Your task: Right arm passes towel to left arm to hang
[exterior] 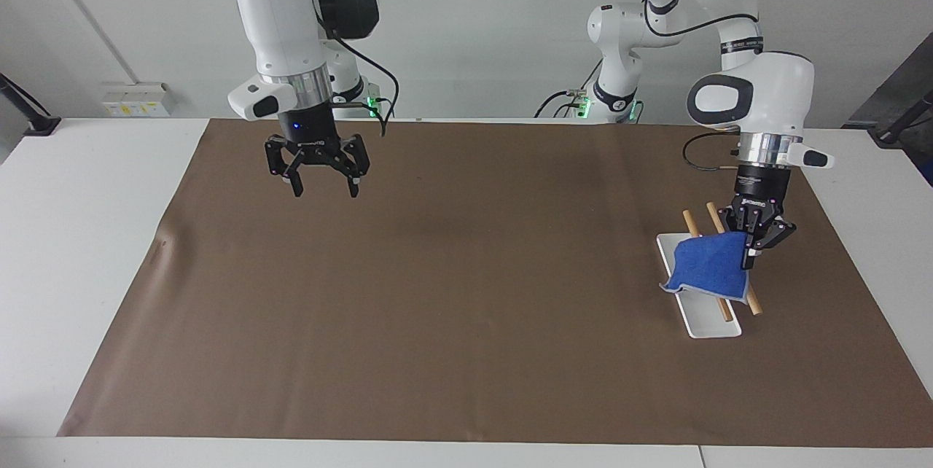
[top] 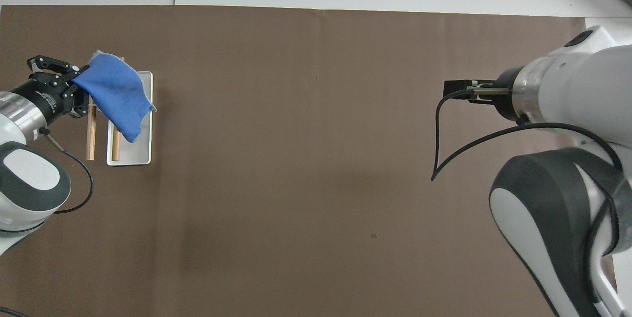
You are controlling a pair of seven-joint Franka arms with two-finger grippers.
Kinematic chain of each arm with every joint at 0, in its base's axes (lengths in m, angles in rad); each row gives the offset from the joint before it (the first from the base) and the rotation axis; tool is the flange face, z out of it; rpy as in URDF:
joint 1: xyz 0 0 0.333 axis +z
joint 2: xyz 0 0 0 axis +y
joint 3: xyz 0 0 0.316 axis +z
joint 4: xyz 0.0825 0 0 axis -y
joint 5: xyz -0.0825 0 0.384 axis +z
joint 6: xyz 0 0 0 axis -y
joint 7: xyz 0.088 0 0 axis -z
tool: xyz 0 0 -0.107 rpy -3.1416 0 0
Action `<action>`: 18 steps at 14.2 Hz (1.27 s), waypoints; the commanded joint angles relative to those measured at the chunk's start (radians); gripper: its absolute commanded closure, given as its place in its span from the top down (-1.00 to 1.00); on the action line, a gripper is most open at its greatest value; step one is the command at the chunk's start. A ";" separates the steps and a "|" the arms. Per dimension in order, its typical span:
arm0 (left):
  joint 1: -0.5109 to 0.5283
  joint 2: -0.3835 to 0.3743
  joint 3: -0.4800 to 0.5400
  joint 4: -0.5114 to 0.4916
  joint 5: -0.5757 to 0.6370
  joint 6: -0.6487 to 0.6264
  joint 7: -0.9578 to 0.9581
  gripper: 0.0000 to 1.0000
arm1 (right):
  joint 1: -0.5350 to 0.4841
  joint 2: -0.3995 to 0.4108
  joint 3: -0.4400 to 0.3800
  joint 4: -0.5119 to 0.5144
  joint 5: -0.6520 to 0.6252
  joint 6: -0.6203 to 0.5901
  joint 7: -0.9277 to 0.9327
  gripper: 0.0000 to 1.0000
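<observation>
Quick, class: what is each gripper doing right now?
Left gripper: shut on the towel, over the rack.
Right gripper: open, empty.
</observation>
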 commanded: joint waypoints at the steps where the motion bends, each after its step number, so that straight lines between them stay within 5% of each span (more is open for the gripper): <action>1: 0.061 -0.023 -0.013 -0.033 -0.017 0.020 -0.005 -1.00 | -0.052 -0.006 0.004 0.104 -0.009 -0.144 0.024 1.00; 4: 0.133 -0.011 -0.013 -0.033 -0.018 0.020 -0.006 -1.00 | -0.086 0.005 0.002 0.195 -0.006 -0.290 0.018 1.00; 9: 0.164 0.015 -0.013 -0.061 -0.020 0.044 -0.040 -0.93 | -0.109 0.004 -0.064 0.203 -0.008 -0.396 -0.204 1.00; 10: 0.164 0.014 -0.013 -0.074 -0.021 0.047 -0.043 -0.54 | -0.117 0.002 -0.064 0.194 -0.003 -0.399 -0.208 1.00; 11: 0.164 0.012 -0.013 -0.082 -0.021 0.047 -0.046 0.06 | -0.117 -0.001 -0.064 0.171 0.011 -0.396 -0.196 1.00; 12: 0.164 0.012 -0.013 -0.082 -0.020 0.046 -0.046 0.86 | -0.124 -0.009 -0.065 0.142 0.056 -0.372 -0.164 1.00; 13: 0.165 0.012 -0.013 -0.082 -0.020 0.044 -0.044 1.00 | -0.131 -0.021 -0.065 0.116 0.066 -0.344 -0.138 1.00; 18: 0.194 0.015 -0.008 -0.076 -0.020 0.040 -0.014 1.00 | -0.131 -0.024 -0.067 0.113 0.066 -0.344 -0.131 1.00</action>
